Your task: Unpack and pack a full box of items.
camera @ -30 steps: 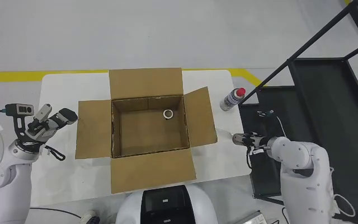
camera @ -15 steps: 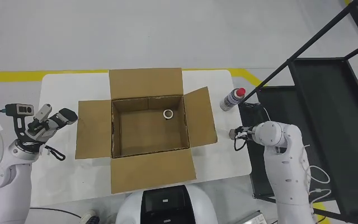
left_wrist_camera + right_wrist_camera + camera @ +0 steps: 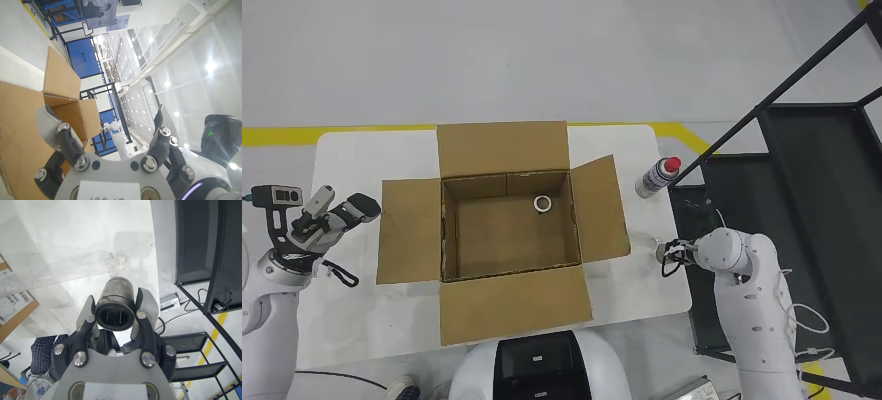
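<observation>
**Box nearly unpacked: put the cylinder down without letting it roll**

Box [image 3: 507, 225] stands open on the table [image 3: 352, 160] with all four flaps splayed. One flap lies near the right gripper [image 3: 115, 298], and the opposite flap is just beyond the left fingers. The right fingers are clamped on either side of one metal cylinder [image 3: 118, 289], whose hollow end faces back toward the wrist. It is held above the table's edge strip.

The step in hand is probably setting this piece down outside the box. One clear plastic wrap [image 3: 56, 266] lies beyond the fingertips, so lower the cylinder onto bare table clear of it. Stand it on a flat end so it cannot roll, and part the fingers only once it rests.

The left gripper [image 3: 347, 212] hangs with its fingers spread wide, holding nothing.

Counted: one box, one small ring [image 3: 542, 203] inside it, one spray can [image 3: 657, 177] on the table, and one cylinder gripped.
</observation>
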Motion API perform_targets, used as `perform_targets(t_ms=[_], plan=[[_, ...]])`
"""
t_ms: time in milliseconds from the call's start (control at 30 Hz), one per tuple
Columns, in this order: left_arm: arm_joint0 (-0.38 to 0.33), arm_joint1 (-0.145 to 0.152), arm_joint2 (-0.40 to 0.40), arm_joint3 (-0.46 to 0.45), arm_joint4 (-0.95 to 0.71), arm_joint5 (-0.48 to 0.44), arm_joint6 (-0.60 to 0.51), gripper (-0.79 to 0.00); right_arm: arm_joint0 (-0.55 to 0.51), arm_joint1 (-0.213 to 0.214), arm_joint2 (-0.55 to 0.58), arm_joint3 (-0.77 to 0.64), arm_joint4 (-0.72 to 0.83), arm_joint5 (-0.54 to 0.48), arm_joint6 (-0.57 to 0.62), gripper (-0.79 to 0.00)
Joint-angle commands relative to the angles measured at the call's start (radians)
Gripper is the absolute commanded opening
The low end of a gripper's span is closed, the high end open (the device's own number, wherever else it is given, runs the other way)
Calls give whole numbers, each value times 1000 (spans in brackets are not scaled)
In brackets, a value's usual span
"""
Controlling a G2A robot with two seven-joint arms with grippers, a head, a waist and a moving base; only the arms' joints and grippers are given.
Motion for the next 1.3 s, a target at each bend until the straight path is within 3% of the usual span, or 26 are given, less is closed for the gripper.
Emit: perform_targets(t_ms=[0,567,600,633,667,1000,1267], plan=[[0,0,0,0,0,0,0,0,-9,1,0,12,8,4,-15,-785],[0,0,0,0,0,0,0,0,23,7,-31,153,32,56,-117,-785],[0,0,0,0,0,0,0,0,25,7,-31,157,34,58,-118,-683],[0,0,0,0,0,0,0,0,26,8,-31,159,38,60,-118,-434],[0,0,0,0,0,0,0,0,26,8,-30,161,42,61,-119,0],[0,0,0,0,0,0,0,0,-22,18,6,75,100,52,-123,0],[0,0,0,0,0,0,0,0,-194,21,83,-283,196,36,-168,0]])
